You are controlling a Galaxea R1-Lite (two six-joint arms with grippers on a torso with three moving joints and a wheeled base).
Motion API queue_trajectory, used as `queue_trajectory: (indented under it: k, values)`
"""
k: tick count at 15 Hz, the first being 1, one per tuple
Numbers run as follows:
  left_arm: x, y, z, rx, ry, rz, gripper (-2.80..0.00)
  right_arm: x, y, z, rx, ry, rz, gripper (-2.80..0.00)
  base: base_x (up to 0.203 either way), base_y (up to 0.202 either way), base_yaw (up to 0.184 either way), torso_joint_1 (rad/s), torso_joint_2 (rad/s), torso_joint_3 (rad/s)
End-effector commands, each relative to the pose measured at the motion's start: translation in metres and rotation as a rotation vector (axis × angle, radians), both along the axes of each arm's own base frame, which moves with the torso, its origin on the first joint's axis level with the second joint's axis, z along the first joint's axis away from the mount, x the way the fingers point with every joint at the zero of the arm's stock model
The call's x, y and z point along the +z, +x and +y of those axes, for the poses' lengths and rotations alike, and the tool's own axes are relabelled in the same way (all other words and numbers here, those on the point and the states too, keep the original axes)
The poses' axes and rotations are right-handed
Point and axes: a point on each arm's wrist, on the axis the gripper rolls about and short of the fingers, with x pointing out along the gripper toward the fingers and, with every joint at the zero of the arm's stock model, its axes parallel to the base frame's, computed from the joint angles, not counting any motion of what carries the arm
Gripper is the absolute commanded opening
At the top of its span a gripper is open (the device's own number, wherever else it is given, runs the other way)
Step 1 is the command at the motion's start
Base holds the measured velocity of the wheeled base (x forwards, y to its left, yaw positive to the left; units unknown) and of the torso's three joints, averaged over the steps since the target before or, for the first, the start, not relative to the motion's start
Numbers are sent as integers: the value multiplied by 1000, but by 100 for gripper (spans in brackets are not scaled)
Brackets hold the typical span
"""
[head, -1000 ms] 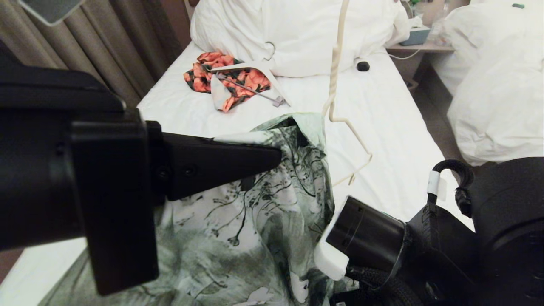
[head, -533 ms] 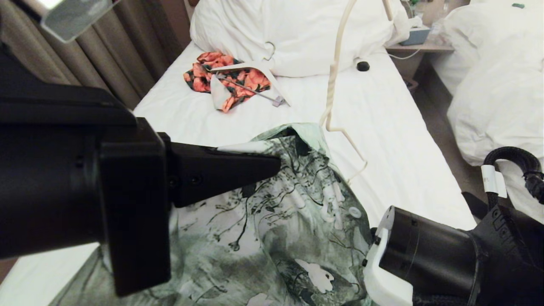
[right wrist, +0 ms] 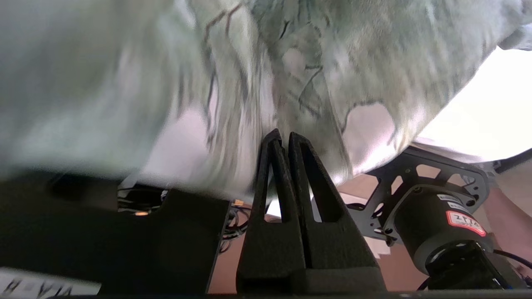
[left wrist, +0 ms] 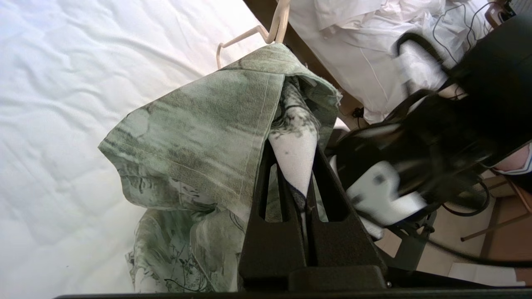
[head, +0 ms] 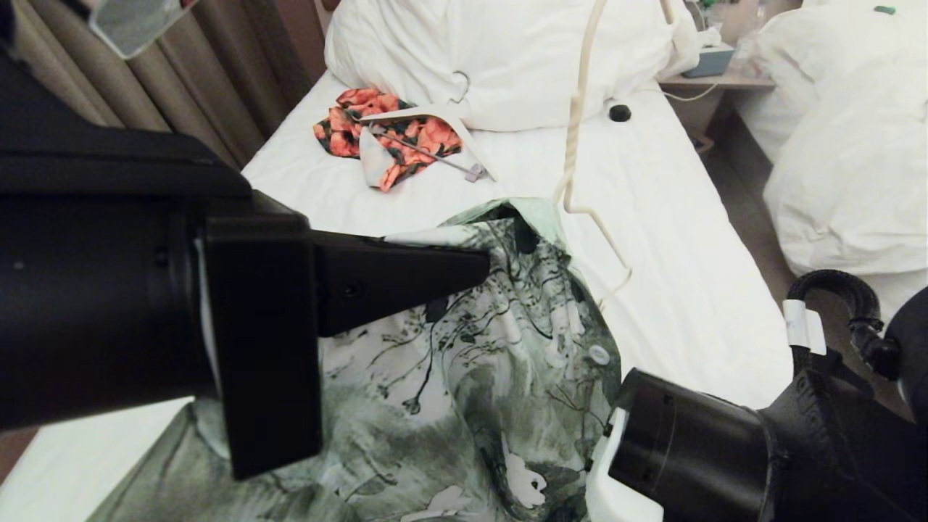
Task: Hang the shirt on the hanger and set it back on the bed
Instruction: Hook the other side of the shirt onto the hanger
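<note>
- Left gripper (head: 482,270): the black tapered fingers are clamped tight on a fold of the green-and-white mottled button-up shirt (head: 471,377), near its collar edge. The left wrist view shows cloth pinched between the closed jaws (left wrist: 296,166). Judged purpose: to keep the neck region raised and spread so the hanger can enter.
- Shirt: it hangs from that grip and drapes down over the near part of the large bed with the smooth white sheet (head: 674,217); the lower cloth trails toward the near left.
- Thin cream plastic hanger (head: 580,145): it hangs upright just right of the raised collar, its top out of view, its lower corner beside the shirt's right edge. Whether it touches the cloth cannot be told. What holds it is not visible.
- Right gripper (right wrist: 282,139): at the near right, under the shirt's right side. The fingers are pressed together; their tips meet the cloth, but whether any is caught cannot be told.
- Far left on the sheet: a small orange-and-black floral garment (head: 391,138) with a thick white hanger (head: 435,109), untouched.
</note>
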Motion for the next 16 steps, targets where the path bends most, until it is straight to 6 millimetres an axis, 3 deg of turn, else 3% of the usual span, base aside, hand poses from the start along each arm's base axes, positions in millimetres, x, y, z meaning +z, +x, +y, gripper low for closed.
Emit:
queue_trajectory:
  k: [1,3,8,12,16]
  values:
    - [-1,1,0,5,5,3,-280,12,-4,-11,-8,38,-18,-280,0,0,0,0,0,0]
    - [-3,0,1,6,9,6,-280,27,-9,-29,-27,92,-44,-280,0,0,0,0,0,0]
    - [-5,0,3,5,11,11,-280,35,4,-51,-129,136,-34,-280,0,0,0,0,0,0]
    - [-3,-2,6,4,4,4,-280,32,43,-69,-268,262,63,-280,0,0,0,0,0,0]
    - [-1,-1,6,9,-1,1,-280,30,73,-78,-287,477,100,-280,0,0,0,0,0,0]
